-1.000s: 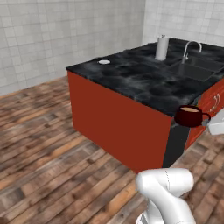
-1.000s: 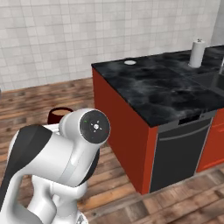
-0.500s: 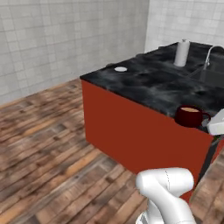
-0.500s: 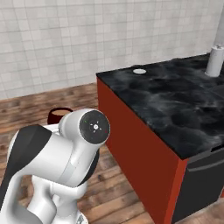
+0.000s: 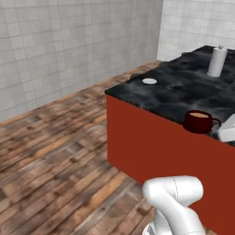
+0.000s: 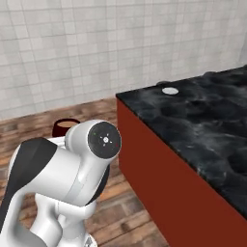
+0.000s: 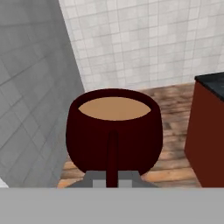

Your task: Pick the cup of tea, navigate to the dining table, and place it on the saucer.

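The cup of tea [image 7: 114,127] is dark red, holds light brown liquid and stays upright, with its handle facing the hand camera. My gripper [image 7: 113,179] is shut on that handle. From the left base view the cup of tea [image 5: 198,121] hangs in the air in front of the dining table's near side, at about top height, with the gripper [image 5: 219,126] at its right. The cup's rim [image 6: 65,124] peeks out behind my arm. The saucer [image 5: 149,81], small, flat and white, lies near the far left corner of the dining table [image 5: 183,94]. The saucer [image 6: 170,90] also lies on the black top [image 6: 207,120].
A tall white paper-towel roll [image 5: 216,62] stands further back on the table. The table's red side [image 5: 151,142] drops to a wooden plank floor [image 5: 55,151] that stretches left to grey tiled walls. The table's corner [image 7: 210,127] shows at the right of the hand view.
The whole picture has shifted: the base has moved, and the table now sits further right and closer in both base views. The cup stays held in the gripper.
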{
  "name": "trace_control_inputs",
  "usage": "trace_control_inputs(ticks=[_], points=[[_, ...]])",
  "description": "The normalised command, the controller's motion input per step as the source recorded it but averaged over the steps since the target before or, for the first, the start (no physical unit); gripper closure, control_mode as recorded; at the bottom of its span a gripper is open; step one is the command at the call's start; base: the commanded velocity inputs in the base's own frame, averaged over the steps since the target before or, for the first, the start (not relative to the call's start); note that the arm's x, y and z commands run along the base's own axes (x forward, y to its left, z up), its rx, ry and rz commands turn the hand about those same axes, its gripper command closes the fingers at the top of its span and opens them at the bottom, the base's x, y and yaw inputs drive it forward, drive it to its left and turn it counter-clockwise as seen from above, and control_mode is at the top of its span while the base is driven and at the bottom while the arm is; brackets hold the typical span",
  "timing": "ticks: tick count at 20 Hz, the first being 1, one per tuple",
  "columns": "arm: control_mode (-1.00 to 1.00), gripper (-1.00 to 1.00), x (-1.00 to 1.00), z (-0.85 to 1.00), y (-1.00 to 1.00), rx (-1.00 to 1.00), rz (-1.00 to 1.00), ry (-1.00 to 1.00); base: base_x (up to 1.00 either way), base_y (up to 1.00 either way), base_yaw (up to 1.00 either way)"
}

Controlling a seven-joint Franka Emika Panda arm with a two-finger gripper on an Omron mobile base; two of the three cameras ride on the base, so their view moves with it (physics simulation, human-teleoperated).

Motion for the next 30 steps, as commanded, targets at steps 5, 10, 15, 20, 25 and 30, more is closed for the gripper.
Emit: trace_control_inputs(ticks=[5,10,15,20,25,30], points=[[1.00,1.00,0.00,0.00,0.00,0.00,0.00,0.00,1.00,0.98,-0.10],[1.00,1.00,0.00,0.00,0.00,0.00,0.00,0.00,1.00,0.99,-0.15],[1.00,1.00,0.00,0.00,0.00,0.00,0.00,0.00,1.00,1.00,-0.20],[1.00,1.00,0.00,0.00,0.00,0.00,0.00,0.00,1.00,1.00,-0.24],[1.00,1.00,0.00,0.00,0.00,0.00,0.00,0.00,1.00,0.97,-0.29],[1.00,1.00,0.00,0.00,0.00,0.00,0.00,0.00,1.00,0.93,-0.41]])
